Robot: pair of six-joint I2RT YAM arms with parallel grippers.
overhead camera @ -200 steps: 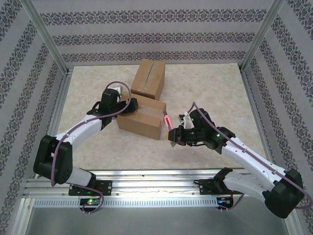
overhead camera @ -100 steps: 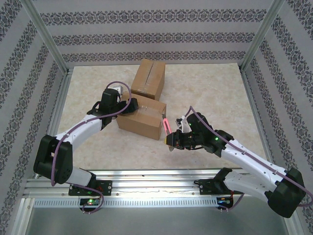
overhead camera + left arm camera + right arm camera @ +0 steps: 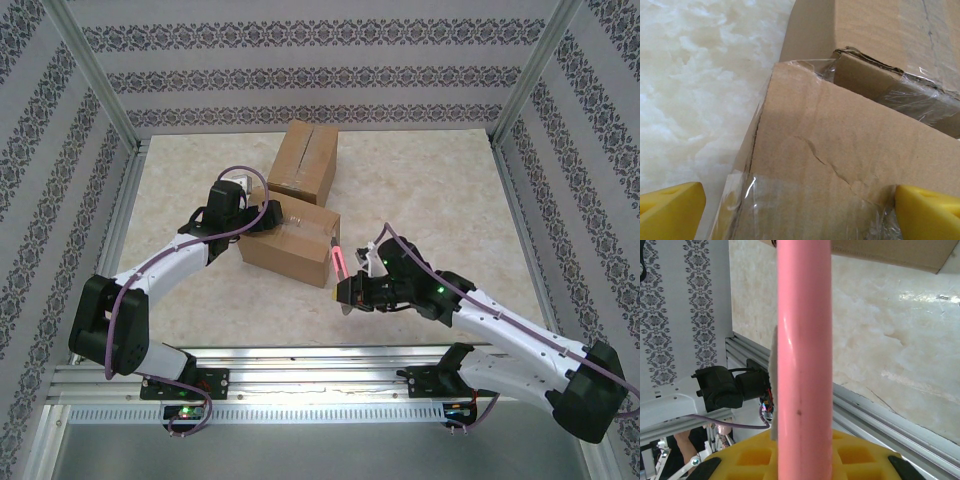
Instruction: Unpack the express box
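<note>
The express box [image 3: 290, 243] lies mid-tabletop [image 3: 430, 180], its long axis running left to right and skewed slightly toward the near right, just in front of a second box [image 3: 303, 160]. The left end effector [image 3: 268, 214] is spread wide over the express box's far-left corner and has hold of nothing. The right end effector [image 3: 347, 285] is clamped on a pink tool [image 3: 339, 260] that points up toward the box's near-right corner. Since a second ago, the right end effector and the tool have drawn slightly nearer and to the left; both boxes are unmoved.

The far box [image 3: 303, 160] sits behind the near box [image 3: 290, 245], which lies between left tool [image 3: 266, 215] and right tool [image 3: 348, 288].
</note>
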